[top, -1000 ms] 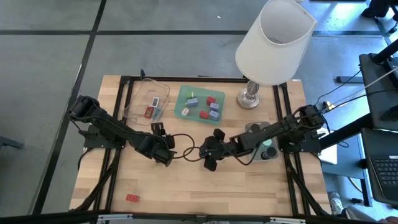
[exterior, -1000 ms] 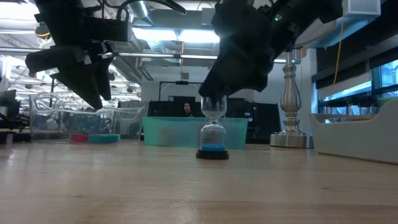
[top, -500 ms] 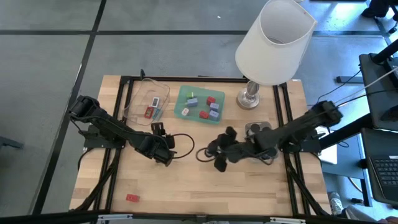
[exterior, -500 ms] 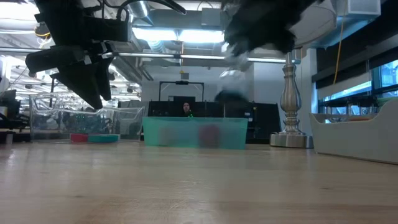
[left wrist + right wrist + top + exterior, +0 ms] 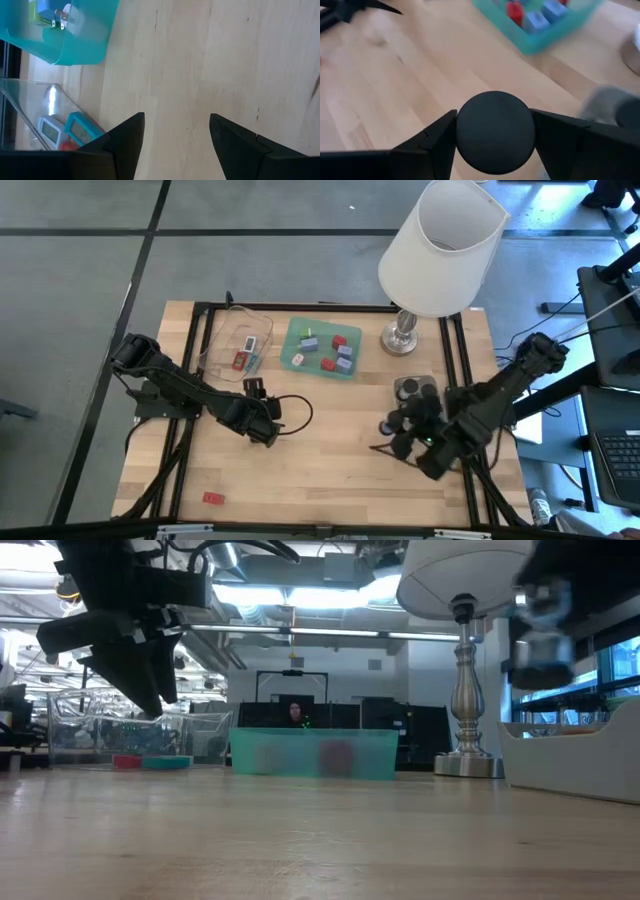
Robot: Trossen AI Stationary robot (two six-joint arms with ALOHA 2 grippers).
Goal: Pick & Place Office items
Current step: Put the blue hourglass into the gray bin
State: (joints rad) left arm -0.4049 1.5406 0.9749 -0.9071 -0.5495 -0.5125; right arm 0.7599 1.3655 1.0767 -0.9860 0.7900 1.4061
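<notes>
My right gripper (image 5: 392,435) is shut on a small hourglass-like piece with black round caps (image 5: 495,140). It is above the table's right side, just in front of the grey tray (image 5: 412,388). In the low view the piece (image 5: 540,635) shows blurred, high above the table. My left gripper (image 5: 262,418) hangs open and empty over the table's left middle; its fingers (image 5: 125,145) show bare wood between them. A small red piece (image 5: 213,498) lies on the table at the near left. My right gripper pinches the piece between its two fingers (image 5: 437,137), one on each side, just below its black round cap (image 5: 495,115), which faces the wrist camera. The piece is lifted clear of the table (image 5: 540,670) and stands roughly upright in the hold.
A green tray (image 5: 296,340) with several coloured blocks and a clear tray (image 5: 225,340) with flat red and teal pieces stand at the far side. The white-shaded lamp (image 5: 440,250) stands at the far right. Bare wood lies across the table's middle and near side.
My right gripper has lifted the hourglass-like piece off the table's middle. It has carried the piece up and toward the right edge, turning as it went. The piece now hangs clear, in front of the grey tray.
</notes>
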